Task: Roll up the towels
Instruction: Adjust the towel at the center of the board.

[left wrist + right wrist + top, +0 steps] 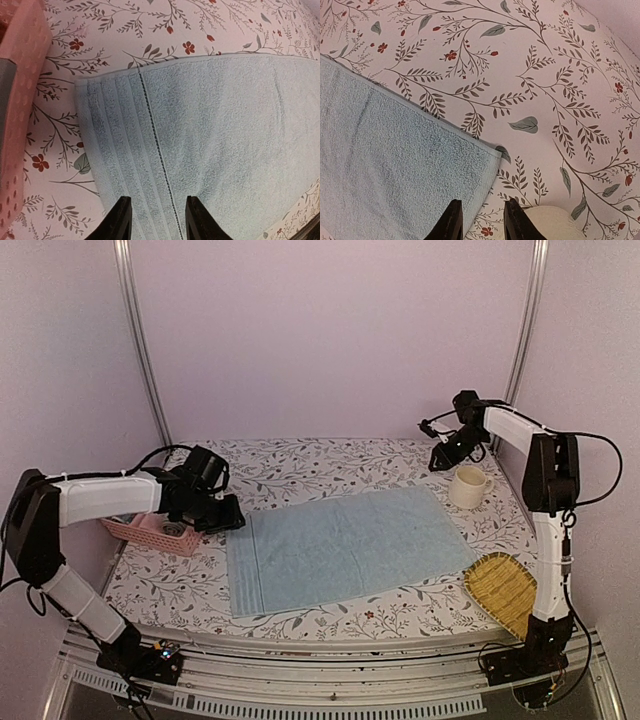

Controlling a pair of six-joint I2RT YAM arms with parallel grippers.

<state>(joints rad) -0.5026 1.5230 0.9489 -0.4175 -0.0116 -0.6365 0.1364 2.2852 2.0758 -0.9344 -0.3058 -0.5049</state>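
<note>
**Blue towel lies flat, both grippers empty: the roll is not yet started**

The left gripper (157,220) has its jaws apart with nothing between them; its fingers (121,220) hang over the ribbed border band at the left short end of the blue towel (345,545), close to that end's far corner. The right gripper (481,222) is likewise spread and empty. It sits over the towel's far right corner, one finger above the hem and the other above bare tablecloth (300,465).

The towel is spread out in the middle of the table, its long side running left to right, with no fold or roll in it. What looks like a second towel, rolled up, can be made out in the basket on the left.

Judging from this, the step in hand is starting the roll. It would go best from one short end. Pinch only the hem at the two corners, turn it over as a tight first lip, and move both corners at the same pace so the roll stays square rather than turning cone-shaped. The stitched line on the border band gives a straight reference.

A cream mug (466,486) stands just beyond the towel's far right corner, and could be knocked if the right arm swings. A pink basket (150,530) sits just left of the left end, crowding the left arm's approach. A woven tray (503,590) lies by the near right corner; whether it touches the towel is unclear.
</note>
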